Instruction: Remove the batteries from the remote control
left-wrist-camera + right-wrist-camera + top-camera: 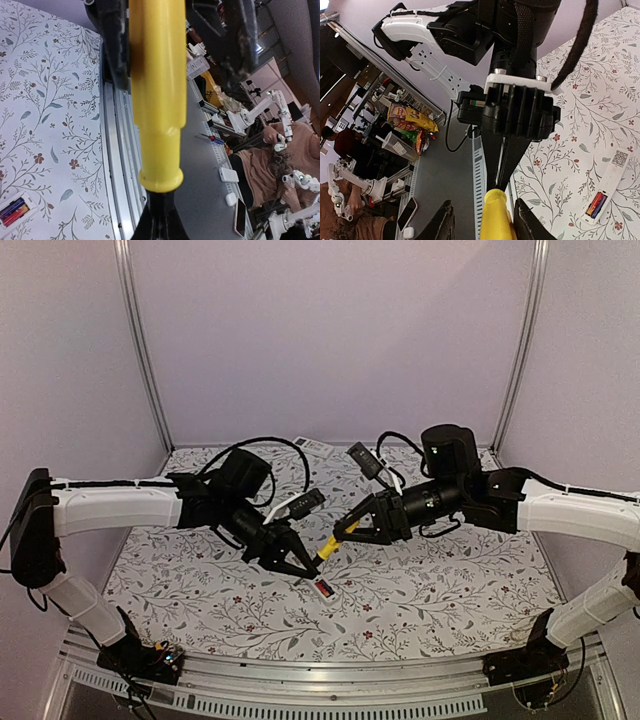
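Note:
The slim white remote control lies back-up on the floral cloth with its compartment open. The batteries, one reddish and one dark, sit inside it; they also show in the left wrist view. A yellow-handled screwdriver hangs in the air between my two grippers, above the remote. My left gripper is shut on the screwdriver's tip end, just past the handle. My right gripper is open, with its fingers on either side of the handle's other end.
A broader white remote lies at the back of the floral cloth. The table's aluminium front rail runs along the near edge, with both arm bases on it. Frame posts stand at the back corners.

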Robot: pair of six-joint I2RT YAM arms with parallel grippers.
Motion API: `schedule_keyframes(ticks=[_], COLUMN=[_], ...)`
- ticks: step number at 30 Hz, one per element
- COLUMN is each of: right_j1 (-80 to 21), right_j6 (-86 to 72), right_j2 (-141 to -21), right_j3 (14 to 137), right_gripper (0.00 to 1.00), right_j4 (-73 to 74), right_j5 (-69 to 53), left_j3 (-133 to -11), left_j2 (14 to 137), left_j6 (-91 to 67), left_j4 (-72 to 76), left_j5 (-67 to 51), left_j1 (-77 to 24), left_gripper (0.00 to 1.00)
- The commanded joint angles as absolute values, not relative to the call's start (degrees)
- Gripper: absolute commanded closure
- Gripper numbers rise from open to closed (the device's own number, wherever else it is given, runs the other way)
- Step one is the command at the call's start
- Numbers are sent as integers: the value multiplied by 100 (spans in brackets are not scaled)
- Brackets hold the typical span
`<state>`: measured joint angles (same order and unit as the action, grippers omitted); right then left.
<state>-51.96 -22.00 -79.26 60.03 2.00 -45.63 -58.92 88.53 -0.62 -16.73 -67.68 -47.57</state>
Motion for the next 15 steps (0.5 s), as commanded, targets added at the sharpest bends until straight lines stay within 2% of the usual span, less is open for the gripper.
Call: schedule_keyframes(ticks=[1,6,11,12,13,15], right_j1=[-5247,-5255,-5256,-5256,-5256,-5251], right_j6=[-2247,-2267,-2264,-2280,-2289,-2302], right_j2=[-8005,-8048,-8012,-7995,-7942,-7845], right_j3=[5994,5969,5914,5889,5862,5789], right_gripper=[64,71,92,96,99,100], right_j4=[45,44,-115,-152,-180,-211], right_j5=[-4875,-4957,-4838,-4748,-4631,-4262], left_j3=[-6042,-6047,-6064,-6072,-6077,-6086], left_j2=[8964,8963,8981,8981,8982,8986], left_j6=[-9,-9,-9,-9,-9,-9], left_j4=[-1780,-1775,-1789,-1785,-1784,-1784], left_j5=[-6914,-7021,-6988,-6935,-6880,-6746], left_j1=[-4806,-4803,-4800,-4800,-4801,-4794], left_gripper=[100,100,100,97,89,64])
